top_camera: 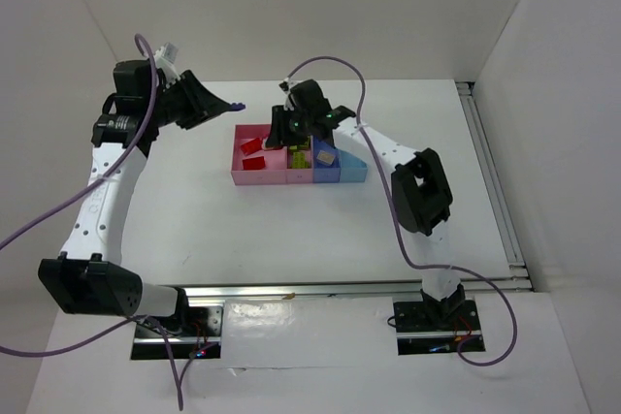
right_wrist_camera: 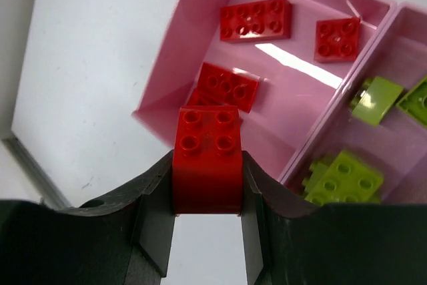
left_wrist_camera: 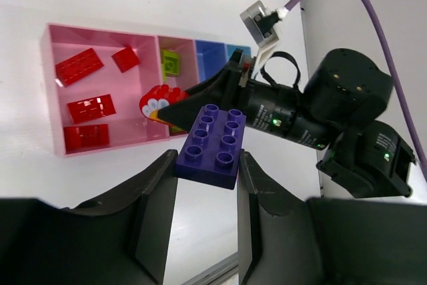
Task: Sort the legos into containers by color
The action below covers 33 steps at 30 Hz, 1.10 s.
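Note:
My left gripper [left_wrist_camera: 207, 165] is shut on a dark blue brick [left_wrist_camera: 215, 143] and holds it in the air left of the bins, as the top view [top_camera: 231, 106] shows. My right gripper [right_wrist_camera: 207, 165] is shut on a red brick [right_wrist_camera: 207, 155] above the right side of the large pink bin [right_wrist_camera: 170, 98]; it also shows in the top view [top_camera: 280, 133]. Several red bricks [right_wrist_camera: 256, 19] lie in that bin. Lime green bricks [right_wrist_camera: 343, 178] lie in the second pink bin [right_wrist_camera: 400, 31]. A tan brick [top_camera: 327, 156] lies in the periwinkle bin [top_camera: 326, 175].
The joined bins stand mid-table, with the light blue bin [top_camera: 354, 172] at the right end. The right arm's wrist and purple cable [left_wrist_camera: 347, 91] are close to my left gripper. White walls enclose the table; a metal rail [top_camera: 495, 181] runs along its right edge.

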Available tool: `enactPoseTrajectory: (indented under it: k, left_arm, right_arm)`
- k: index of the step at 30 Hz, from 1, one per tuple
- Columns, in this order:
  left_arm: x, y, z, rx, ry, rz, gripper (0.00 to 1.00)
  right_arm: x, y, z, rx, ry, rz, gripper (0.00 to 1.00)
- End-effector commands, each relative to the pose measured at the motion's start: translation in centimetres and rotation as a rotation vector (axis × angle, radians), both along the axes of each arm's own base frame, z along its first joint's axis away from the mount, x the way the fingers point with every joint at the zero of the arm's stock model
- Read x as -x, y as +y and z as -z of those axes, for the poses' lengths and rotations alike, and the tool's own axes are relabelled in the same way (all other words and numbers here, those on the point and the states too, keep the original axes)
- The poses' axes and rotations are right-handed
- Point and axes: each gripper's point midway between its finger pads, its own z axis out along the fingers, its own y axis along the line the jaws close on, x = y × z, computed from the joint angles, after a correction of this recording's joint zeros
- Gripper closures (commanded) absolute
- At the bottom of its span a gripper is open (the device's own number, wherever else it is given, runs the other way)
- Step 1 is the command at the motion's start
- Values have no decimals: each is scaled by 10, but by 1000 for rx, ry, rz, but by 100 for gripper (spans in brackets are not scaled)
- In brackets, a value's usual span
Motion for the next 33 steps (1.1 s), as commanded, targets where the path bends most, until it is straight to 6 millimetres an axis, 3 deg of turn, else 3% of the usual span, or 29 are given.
enactPoseTrajectory:
  k: [1, 2, 3, 4, 8, 9, 10, 13, 14, 15, 16, 17, 18, 19, 21, 22, 24, 25, 28, 30, 33]
  left_arm:
    - [7, 16, -22, -13, -47, -104, 100]
    - [7, 16, -22, -13, -47, -104, 100]
    - [7, 16, -22, -13, -47, -104, 100]
    - [6, 14, -19, -9, -37, -95, 100]
    - [2, 1, -16, -4, -31, -50, 100]
    - [1, -9, -9, -10, -15, -29, 100]
    - [-3, -14, -12, -14, -27, -23, 100]
    - [-10, -43, 0, -31, -1, 43, 100]
    - [-14, -54, -9, -31, -30, 78, 100]
    - [-21, -75, 8, -41, 12, 141, 100]
    - [-25, -86, 12, -43, 29, 163, 100]
    - [-31, -98, 5, -54, -1, 195, 100]
    - [-32, -110, 9, -57, 14, 220, 100]
    - [-36, -131, 26, -64, 49, 262, 100]
    - [-42, -154, 27, -63, 35, 303, 100]
    - [-46, -174, 41, -67, 48, 339, 100]
    - [-52, -195, 44, -52, 32, 363, 100]
    - [-53, -211, 48, -41, 18, 385, 100]
    - [-65, -246, 77, -39, 54, 433, 100]
    - [-78, -263, 102, -45, 101, 442, 100]
    - [-92, -274, 118, -73, 108, 400, 100]
  right_arm:
    - [-27, 8, -17, -16, -86, 14, 64]
    - [-30, 14, -24, -32, -94, 3, 50]
    - [-27, 20, -11, -16, -62, -14, 39]
    - [-29, 21, -13, -12, -70, -20, 22]
    - [-31, 12, -46, -26, -140, 23, 3]
    - [-33, 0, -43, -15, -138, 48, 3]
    - [-38, -17, -68, -37, -172, 94, 3]
    - [-41, -77, -98, -5, -232, 260, 5]
    - [-40, -107, -78, 57, -205, 365, 7]
    - [-36, -128, -79, 71, -204, 422, 9]
    - [-33, -164, -106, 47, -242, 503, 10]
    - [-31, -186, -108, 41, -233, 571, 10]
    - [-22, -212, -90, 84, -198, 639, 10]
    - [-15, -244, -109, 61, -219, 706, 10]
    - [2, -279, -98, 96, -184, 801, 10]
    - [14, -298, -114, 74, -209, 851, 10]
    - [29, -318, -112, 90, -213, 917, 10]
    - [40, -331, -122, 76, -233, 955, 10]
    - [57, -354, -131, 80, -248, 1028, 10]
    - [66, -363, -126, 99, -227, 1046, 10]
    - [75, -368, -129, 91, -217, 1048, 10]
